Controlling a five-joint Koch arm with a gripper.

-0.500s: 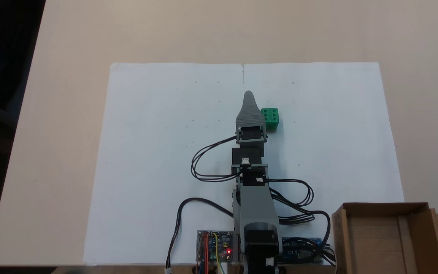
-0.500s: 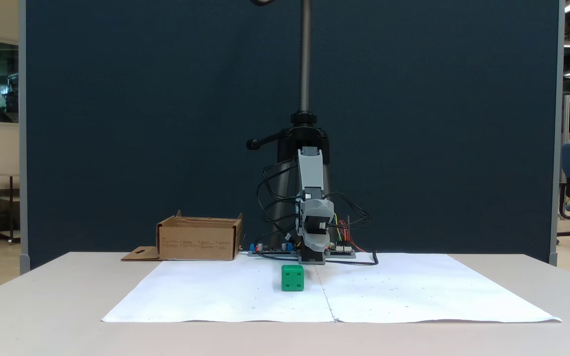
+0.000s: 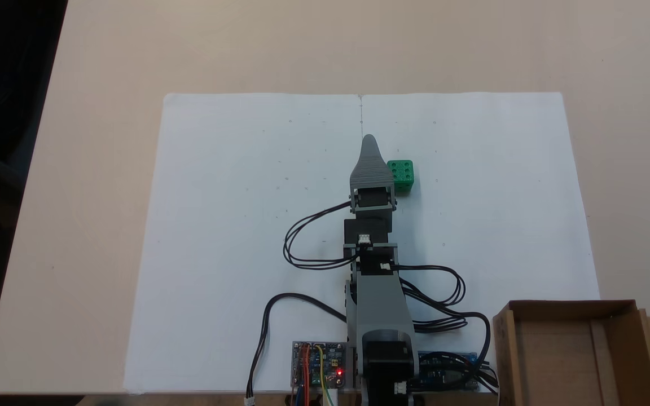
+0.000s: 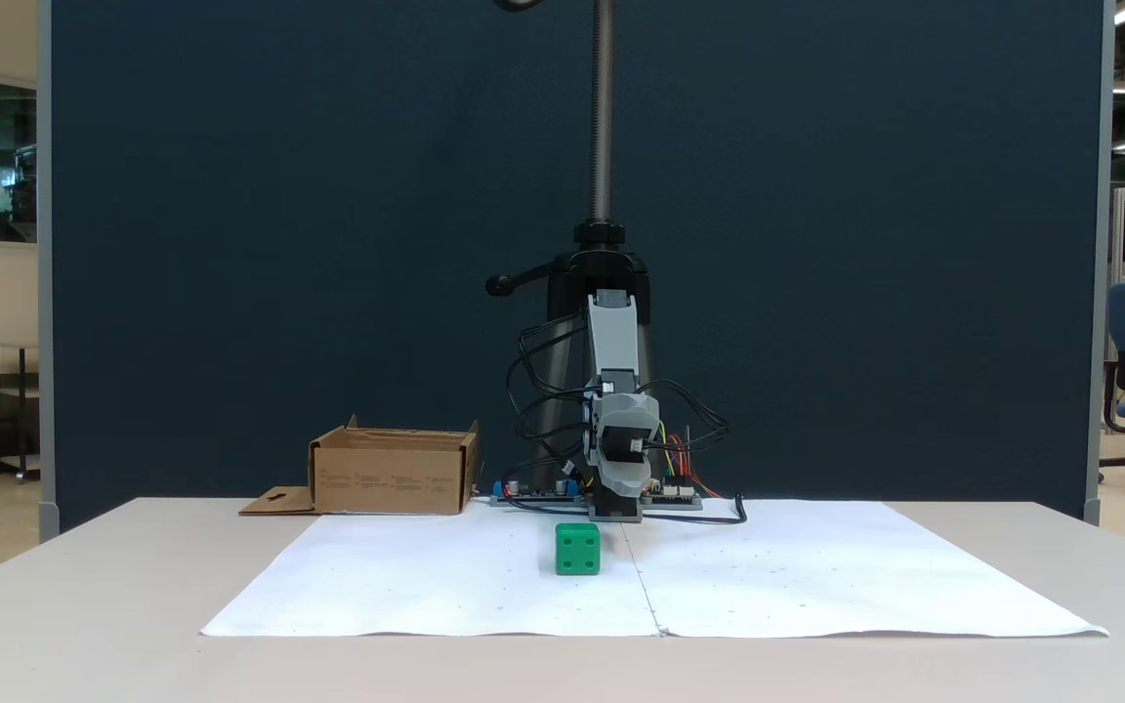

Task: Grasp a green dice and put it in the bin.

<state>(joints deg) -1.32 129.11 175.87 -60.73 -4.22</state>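
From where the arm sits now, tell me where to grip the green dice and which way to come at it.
Grip the green dice across two opposite side faces, coming down from above. It sits flat on the white paper, six pips up, with open paper around it, beside the gripper, so a small sideways shift probably comes first.

nothing visibly moved over the half second. the arm (image 3: pixel 380 293) kept its pose in both fixed views. the dice (image 3: pixel 401 175) lay where it was.
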